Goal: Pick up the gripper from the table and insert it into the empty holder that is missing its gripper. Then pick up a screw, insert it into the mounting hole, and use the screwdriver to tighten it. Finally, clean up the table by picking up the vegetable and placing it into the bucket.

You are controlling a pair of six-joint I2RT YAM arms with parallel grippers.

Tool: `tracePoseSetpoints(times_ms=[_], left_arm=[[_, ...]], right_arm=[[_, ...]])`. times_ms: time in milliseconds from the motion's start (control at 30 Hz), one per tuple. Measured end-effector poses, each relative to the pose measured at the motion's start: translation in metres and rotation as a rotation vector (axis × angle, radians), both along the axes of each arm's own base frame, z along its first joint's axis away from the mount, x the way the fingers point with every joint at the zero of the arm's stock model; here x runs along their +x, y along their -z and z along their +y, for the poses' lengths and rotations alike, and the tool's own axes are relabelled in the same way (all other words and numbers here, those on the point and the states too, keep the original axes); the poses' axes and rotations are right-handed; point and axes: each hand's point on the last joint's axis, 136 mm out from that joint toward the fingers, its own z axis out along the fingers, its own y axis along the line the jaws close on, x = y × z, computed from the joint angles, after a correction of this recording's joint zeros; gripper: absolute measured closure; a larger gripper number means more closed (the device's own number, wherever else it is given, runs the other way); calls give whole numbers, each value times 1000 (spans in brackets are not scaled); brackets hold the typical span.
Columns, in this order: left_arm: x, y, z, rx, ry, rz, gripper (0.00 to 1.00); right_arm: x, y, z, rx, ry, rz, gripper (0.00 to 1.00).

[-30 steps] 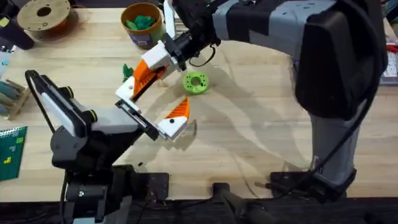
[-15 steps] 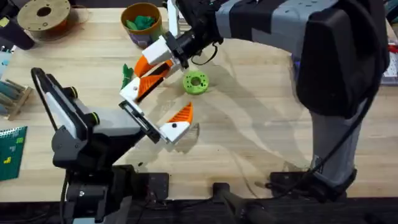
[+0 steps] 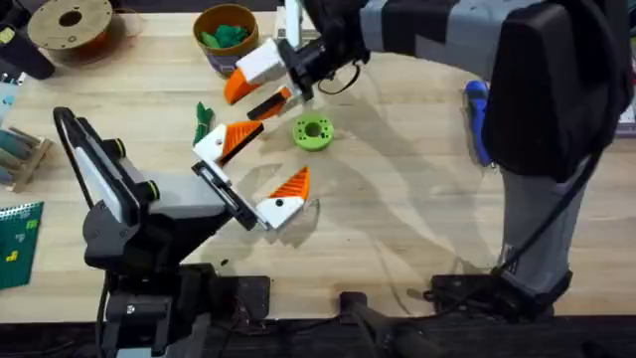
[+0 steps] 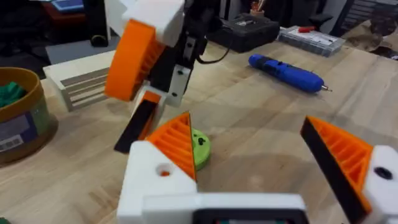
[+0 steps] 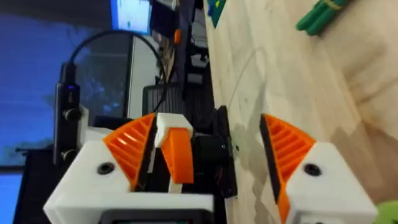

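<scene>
Orange ribbed pads on the right gripper (image 3: 256, 94) are now standing clear of the left gripper (image 3: 263, 161): a second ago the two were overlapping above the table (image 3: 417, 199), and the right arm has been drawing up and back toward the bucket (image 3: 224, 62). Both claws are standing released, their fingers spread wide. A stubby orange piece (image 5: 177, 154) is showing just beside one finger in the right wrist view, but whether it is the loose gripper or part of the other arm is unclear. The left claw is hovering low with nothing between its pads, the lime-green ring (image 3: 312, 131) lying just beyond it. The vegetable (image 3: 203, 117) is lying on the wood near the left claw's farther finger, outside the bucket, and the screwdriver (image 4: 286, 70) is resting well apart on the right. Judging by this, the arms are separating from a shared step, and the clean-up is not yet done.
</scene>
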Motion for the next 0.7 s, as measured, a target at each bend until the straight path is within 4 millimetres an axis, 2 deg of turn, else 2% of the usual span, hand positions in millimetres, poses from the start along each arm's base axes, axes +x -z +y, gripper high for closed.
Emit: tracePoseSetpoints(times_ms=[233, 367, 433, 500, 567, 700], left_arm=[[0, 0, 0, 0, 0, 0, 15], [0, 0, 0, 0, 0, 0, 15], [0, 0, 0, 0, 0, 0, 15], [0, 0, 0, 0, 0, 0, 15], [0, 0, 0, 0, 0, 0, 15], [0, 0, 0, 0, 0, 0, 15]], right_arm=[[42, 5, -37, -11, 109, -52, 61], [67, 31, -71, -167, 215, -94, 61], [75, 37, -91, -266, 266, -131, 59], [81, 30, -112, -346, 310, -184, 59], [84, 14, -133, -417, 356, -247, 58], [79, -15, -166, -543, 420, -336, 58]])
